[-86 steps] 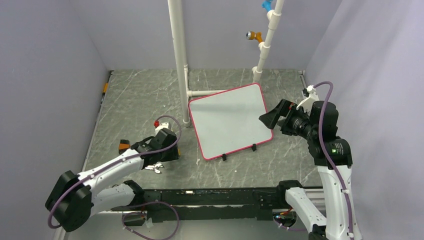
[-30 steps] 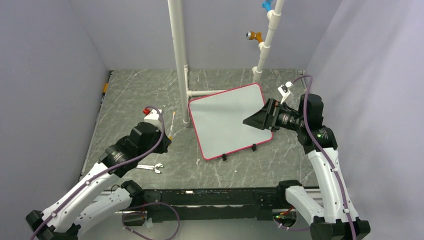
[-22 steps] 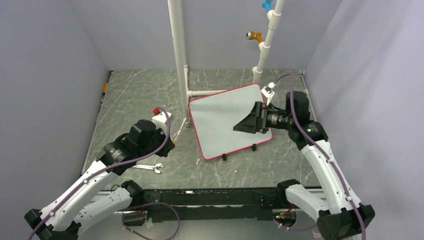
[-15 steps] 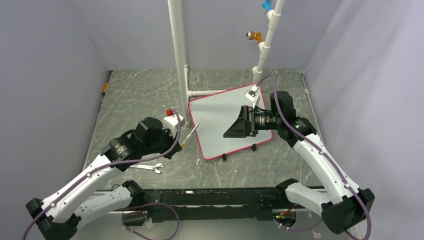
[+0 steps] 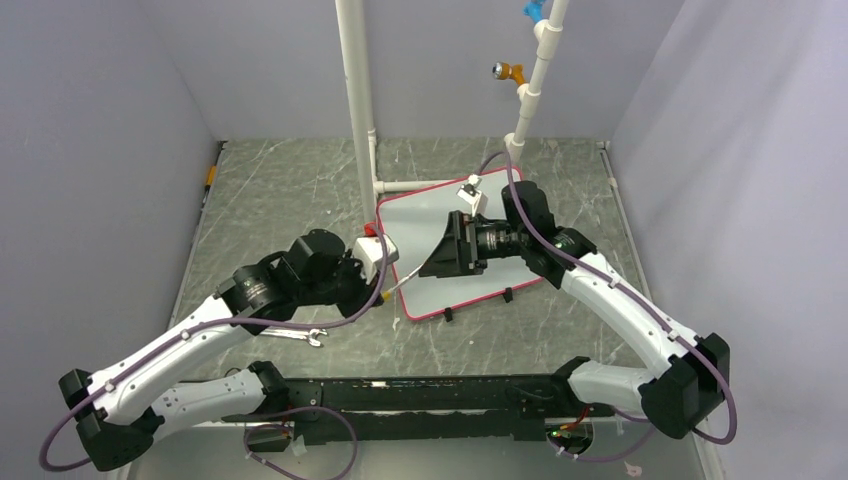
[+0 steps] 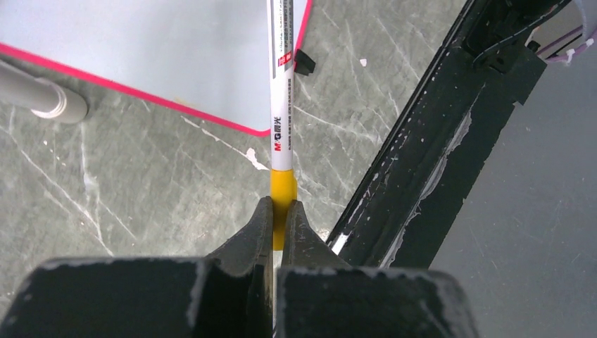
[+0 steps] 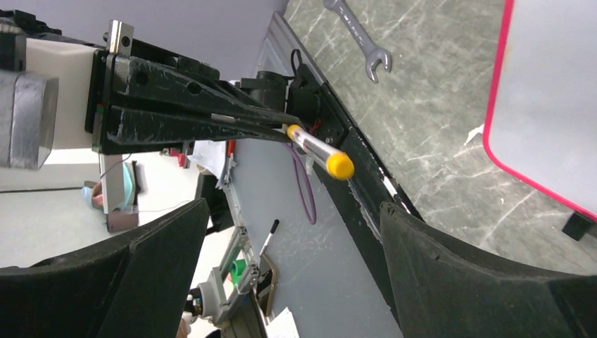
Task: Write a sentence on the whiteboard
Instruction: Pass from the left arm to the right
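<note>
The whiteboard (image 5: 415, 225) is lying flat on the table (image 5: 280, 200), turned a bit askew, right next to the foot of the white plastic pipe (image 5: 357, 110). It's a smooth, pale rectangle with rounded corners and a thin red-pink rim, and there are two little black clips (image 5: 448, 314) on its near edge.

A marker (image 6: 281, 105) pokes out over the board's near left corner. It's a slim white barrel with print on it and a rounded yellow cap on the far end; can't tell if it touches the board. The left tool (image 6: 280, 211) is clamped tight on the marker's yellow back end, its black fingers scuffed and flecked.

The right tool (image 5: 440, 250) hangs over the board with its chunky black jaws spread wide, gripping nothing. From its own camera the yellow cap sits out in front of the gap.

The table looks like grey stone with pale veins. A flat steel open-ended wrench (image 5: 295, 335) lies near the left arm.
</note>
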`<state>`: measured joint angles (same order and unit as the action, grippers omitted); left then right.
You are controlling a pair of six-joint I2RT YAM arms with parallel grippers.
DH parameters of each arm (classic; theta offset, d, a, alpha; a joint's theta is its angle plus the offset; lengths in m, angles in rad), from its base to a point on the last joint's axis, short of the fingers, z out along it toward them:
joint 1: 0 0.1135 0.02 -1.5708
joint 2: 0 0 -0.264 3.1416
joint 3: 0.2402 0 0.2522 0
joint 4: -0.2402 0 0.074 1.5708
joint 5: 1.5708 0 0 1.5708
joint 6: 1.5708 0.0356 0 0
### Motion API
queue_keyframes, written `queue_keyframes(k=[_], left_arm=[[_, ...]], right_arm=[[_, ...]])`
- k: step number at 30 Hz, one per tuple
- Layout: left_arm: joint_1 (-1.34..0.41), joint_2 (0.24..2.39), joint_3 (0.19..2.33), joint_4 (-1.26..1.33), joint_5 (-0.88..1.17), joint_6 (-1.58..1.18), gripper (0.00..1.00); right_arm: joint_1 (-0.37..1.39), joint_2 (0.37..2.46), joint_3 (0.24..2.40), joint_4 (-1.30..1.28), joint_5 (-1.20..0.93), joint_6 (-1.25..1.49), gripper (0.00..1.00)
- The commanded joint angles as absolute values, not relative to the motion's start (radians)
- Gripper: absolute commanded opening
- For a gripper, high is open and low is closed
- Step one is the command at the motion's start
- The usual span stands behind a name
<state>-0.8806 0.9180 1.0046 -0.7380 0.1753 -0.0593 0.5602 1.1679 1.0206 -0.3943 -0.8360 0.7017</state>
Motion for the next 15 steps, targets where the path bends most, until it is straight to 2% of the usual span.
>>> queue_keyframes(k=[1, 10, 15], left_arm=[[-0.905, 0.939, 1.064, -0.687, 0.209, -0.012, 0.00], [-0.922, 0.955, 1.101, -0.676, 0.220, -0.012, 0.00], [-0.925, 0.959, 1.110, -0.678, 0.236, 0.034, 0.00]], right_arm=[[0.606, 1.178, 1.030, -0.279, -0.801, 0.772, 0.93], [0.639, 1.219, 1.044, -0.261, -0.782, 0.780, 0.87], [0.657, 1.235, 1.035, -0.225, -0.800, 0.789, 0.78]])
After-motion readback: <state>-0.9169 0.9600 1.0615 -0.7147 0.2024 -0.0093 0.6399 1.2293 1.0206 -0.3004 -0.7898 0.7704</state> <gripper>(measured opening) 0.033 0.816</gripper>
